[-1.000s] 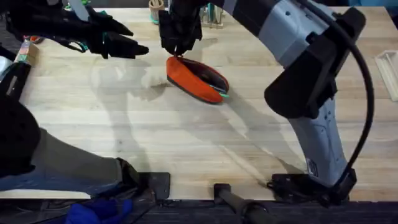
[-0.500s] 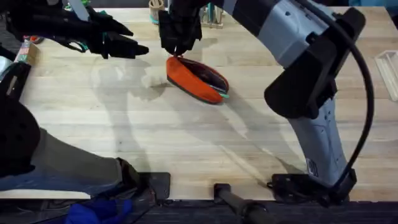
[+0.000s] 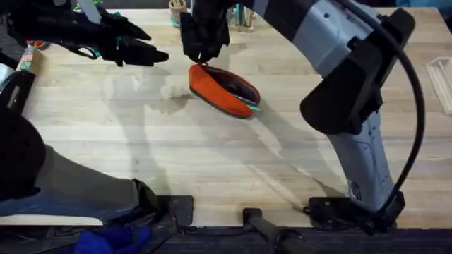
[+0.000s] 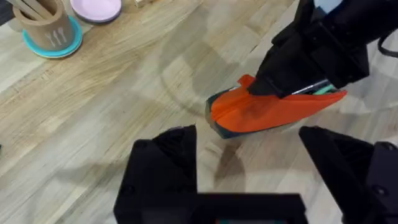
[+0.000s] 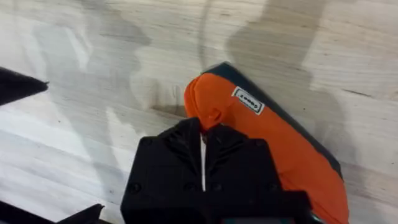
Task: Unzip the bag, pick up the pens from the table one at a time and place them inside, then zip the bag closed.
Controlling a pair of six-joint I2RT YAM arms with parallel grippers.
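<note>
Right gripper [image 5: 203,144] had its jaws pinched tight on the far left end of the bag [image 3: 220,89], right where the zipper runs. The orange pouch was held up above the tabletop [image 3: 212,155] toward the far middle, with a bit of green pen [image 3: 252,106] poking out its other end. Left gripper [image 3: 145,53] hovered just off to the side, jaws spread wide, holding nothing. Further back sat a wooden cup [image 4: 43,25] on a teal coaster and a pink dish [image 4: 96,9].

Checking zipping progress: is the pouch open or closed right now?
Open. In the overhead view the pouch gapes along its top, dark inside, a green pen tip poking out. The right end effector pinches its end.
</note>
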